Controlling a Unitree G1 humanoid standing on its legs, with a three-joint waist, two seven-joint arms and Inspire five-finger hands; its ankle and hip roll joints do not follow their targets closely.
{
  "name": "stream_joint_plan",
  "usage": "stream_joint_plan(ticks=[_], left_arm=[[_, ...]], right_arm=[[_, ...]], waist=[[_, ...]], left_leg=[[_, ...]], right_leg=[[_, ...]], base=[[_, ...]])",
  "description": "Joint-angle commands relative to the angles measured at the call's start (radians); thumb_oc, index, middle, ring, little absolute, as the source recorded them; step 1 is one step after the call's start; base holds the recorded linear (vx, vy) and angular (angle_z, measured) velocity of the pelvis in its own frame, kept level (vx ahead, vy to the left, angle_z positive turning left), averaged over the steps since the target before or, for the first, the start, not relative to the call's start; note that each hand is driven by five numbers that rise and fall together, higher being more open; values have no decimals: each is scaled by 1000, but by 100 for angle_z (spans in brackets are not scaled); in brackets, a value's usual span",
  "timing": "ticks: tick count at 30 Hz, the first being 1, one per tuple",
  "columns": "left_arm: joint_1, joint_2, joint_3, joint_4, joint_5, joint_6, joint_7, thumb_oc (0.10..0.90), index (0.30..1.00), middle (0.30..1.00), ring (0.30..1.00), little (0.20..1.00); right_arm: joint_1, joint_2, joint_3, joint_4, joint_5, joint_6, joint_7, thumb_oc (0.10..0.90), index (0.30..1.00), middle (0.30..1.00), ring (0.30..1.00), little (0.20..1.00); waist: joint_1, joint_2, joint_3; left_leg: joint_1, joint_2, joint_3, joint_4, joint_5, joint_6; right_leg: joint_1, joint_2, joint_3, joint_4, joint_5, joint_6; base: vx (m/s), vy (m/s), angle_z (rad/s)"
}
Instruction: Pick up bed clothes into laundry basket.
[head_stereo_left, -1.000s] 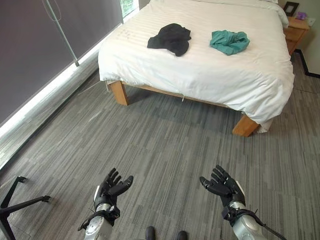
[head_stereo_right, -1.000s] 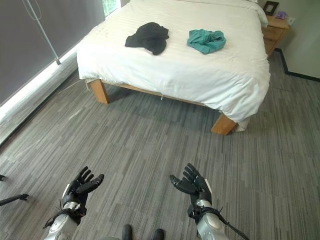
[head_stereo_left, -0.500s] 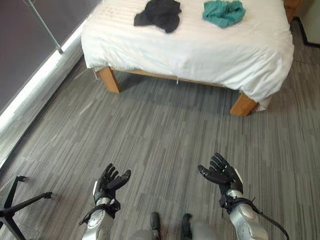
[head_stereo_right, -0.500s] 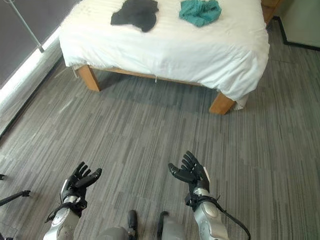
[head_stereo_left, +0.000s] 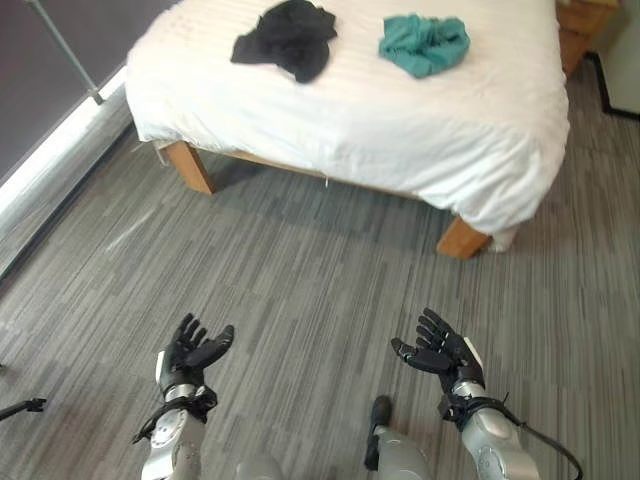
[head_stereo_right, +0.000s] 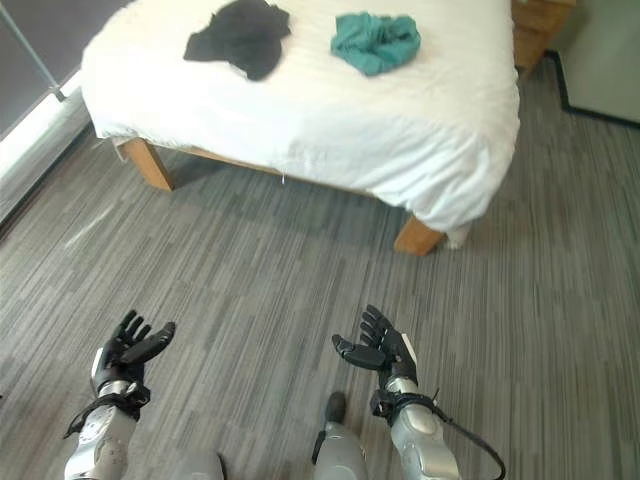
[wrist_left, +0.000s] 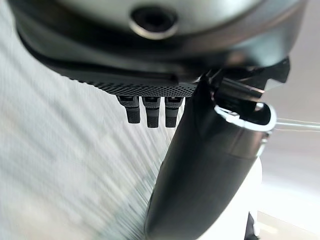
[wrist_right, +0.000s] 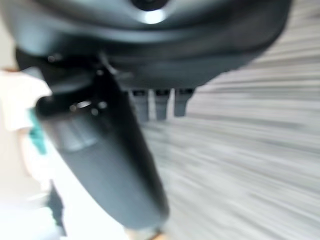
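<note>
A black garment lies crumpled on the white bed, left of a teal garment. Both hands hang over the grey floor well short of the bed. My left hand is at the lower left, fingers spread and holding nothing. My right hand is at the lower right, also spread and holding nothing. In the left wrist view the thumb and fingers stand straight over the floor; the right wrist view shows straight fingers too.
The bed stands on wooden legs, one at the near right corner. A dark wall with a pale skirting runs along the left. A wooden nightstand stands at the far right. Grey striped floor lies between me and the bed.
The camera has moved, so the bed sits lower and further left in the picture. Both hands stay spread and low, holding nothing.
</note>
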Motion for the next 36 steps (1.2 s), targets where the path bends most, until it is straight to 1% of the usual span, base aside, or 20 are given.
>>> stream_joint_plan(ticks=[1, 3, 4, 5, 6, 7, 9, 12, 14, 17, 19, 20, 21, 22, 24, 28, 29, 32, 35, 36], left_arm=[[-55, 130, 74, -176, -49, -101, -59, 800, 900, 900, 900, 900], [-43, 103, 127, -264, -65, -146, -5, 800, 900, 900, 900, 900], [-42, 103, 127, -264, -65, -146, -4, 800, 900, 900, 900, 900], [-43, 91, 149, -293, -83, -164, 10, 800, 900, 900, 900, 900], [-46, 87, 186, -339, -68, -187, 43, 800, 900, 900, 900, 900], [-46, 87, 186, -340, -68, -187, 43, 800, 900, 900, 900, 900], [-55, 75, 244, -398, -61, -217, 77, 800, 900, 900, 900, 900], [-61, 81, 263, -411, -38, -224, 95, 800, 900, 900, 900, 900], [-55, 105, 300, -435, -1, -225, 97, 800, 900, 900, 900, 900], [-42, 142, 339, -425, 14, -240, 108, 800, 900, 900, 900, 900], [-49, 155, 337, -438, 0, -243, 118, 800, 900, 900, 900, 900], [-61, 166, 327, -434, 2, -246, 121, 800, 900, 900, 900, 900], [-90, 193, 297, -425, 16, -240, 122, 800, 900, 900, 900, 900], [-114, 218, 276, -418, 40, -233, 114, 800, 900, 900, 900, 900], [-147, 231, 252, -407, 38, -224, 110, 800, 900, 900, 900, 900], [-164, 227, 204, -391, 2, -205, 34, 800, 900, 900, 900, 900], [-167, 225, 204, -390, 1, -205, 33, 800, 900, 900, 900, 900], [-144, 227, 205, -349, -26, -190, -12, 800, 900, 900, 900, 900], [-134, 231, 188, -340, -33, -186, -15, 800, 900, 900, 900, 900], [-116, 235, 176, -342, -32, -176, -35, 800, 900, 900, 900, 900]], right_arm=[[-71, -55, 7, -138, 17, -82, 5, 800, 900, 900, 900, 900], [-83, -56, -34, -163, 38, -94, -9, 800, 900, 900, 900, 900], [-82, -56, -33, -163, 38, -94, -9, 800, 900, 900, 900, 900], [-87, -54, -47, -175, 51, -104, -12, 800, 900, 900, 900, 900], [-93, -54, -54, -188, 49, -111, -19, 800, 900, 900, 900, 900], [-93, -54, -54, -188, 49, -111, -19, 800, 900, 900, 900, 900], [-104, -53, -51, -195, 38, -113, -16, 800, 900, 900, 900, 900], [-111, -49, -44, -201, 37, -113, -16, 800, 900, 900, 900, 900], [-108, -47, -34, -214, 26, -99, 3, 800, 900, 900, 900, 900], [-108, -29, -6, -227, 2, -81, 28, 800, 900, 900, 900, 900], [-112, -16, 0, -231, -7, -83, 17, 800, 900, 900, 900, 900], [-110, 7, 5, -232, -14, -88, 17, 800, 900, 900, 900, 900], [-112, 0, -11, -256, -46, -93, 9, 800, 900, 900, 900, 900], [-127, -6, -30, -289, -52, -94, 4, 800, 900, 900, 900, 900], [-147, -27, -49, -312, -50, -96, -6, 800, 900, 900, 900, 900], [-220, -201, -185, -300, -63, -99, -47, 800, 900, 900, 900, 900], [-224, -205, -186, -295, -60, -102, -46, 800, 900, 900, 900, 900], [-281, -437, -265, -184, -112, -85, -72, 800, 900, 900, 900, 900], [-336, -527, -242, -102, -110, -82, -85, 800, 900, 900, 900, 900], [-371, -645, -238, -19, -159, -56, -74, 800, 900, 900, 900, 900]], waist=[[26, -39, 25], [71, -32, 3], [72, -30, 6], [86, -20, -6], [111, -14, -30], [112, -15, -30], [134, -5, -64], [137, -4, -74], [143, 1, -108], [169, -44, -147], [178, -70, -142], [180, -86, -135], [138, -73, -109], [99, -52, -94], [70, -31, -81], [30, -48, -89], [30, -43, -89], [28, -64, -114], [38, -73, -117], [51, -85, -121]], left_leg=[[107, -66, 81, -175, -53, -15], [33, -42, 129, -350, -47, -36], [37, -39, 128, -347, -52, -38], [27, -32, 144, -474, -26, -41], [53, -50, 173, -761, 38, -54], [58, -51, 175, -768, 42, -54], [59, -53, 205, -994, 113, -81], [37, -43, 226, -1004, 123, -94], [57, -9, 328, -990, 179, -110], [77, -29, 381, -904, 112, -50], [77, -51, 399, -873, 73, -20], [107, -103, 415, -880, 18, 32], [162, -157, 377, -920, -17, 72], [226, -181, 363, -977, -40, 93], [266, -183, 339, -999, -50, 90], [298, -207, 263, -1004, -98, 67], [294, -203, 263, -1004, -93, 67], [316, -221, 224, -1004, -124, 58], [324, -218, 224, -1004, -126, 50], [339, -216, 219, -1004, -142, 42]], right_leg=[[111, -16, 14, -104, -19, 100], [199, 3, -4, -148, -58, 109], [204, 5, -3, -149, -61, 109], [219, 19, -6, -159, -71, 117], [260, 32, -12, -185, -85, 134], [261, 31, -11, -186, -85, 135], [332, 44, -21, -202, -109, 157], [351, 50, -24, -202, -122, 160], [419, 54, -14, -202, -161, 168], [472, -22, -8, -177, -154, 196], [453, -70, -5, -76, -103, 220], [372, -145, 13, 128, 15, 246], [240, -120, 93, 340, 103, 246], [123, -133, 108, 436, 93, 248], [50, -136, 73, 386, 68, 230], [57, -84, 47, 59, -13, 219], [60, -78, 44, 46, -2, 216], [56, -43, 99, -55, 26, 228], [46, -51, 91, -71, 63, 237], [71, -56, 77, -121, 62, 246]], base=[[393, -234, 0], [570, -199, 24], [483, -54, 33], [520, 45, -26], [514, 46, -49], [536, 68, -38], [482, 82, -3], [348, 72, -10], [612, 189, 15], [562, 200, -5], [286, 203, -32], [414, 448, -10], [587, 642, 67], [579, 538, 120], [336, 202, 141], [271, -8, 87], [322, -21, 113], [251, -34, 68], [134, -71, 21], [90, -67, 14]])
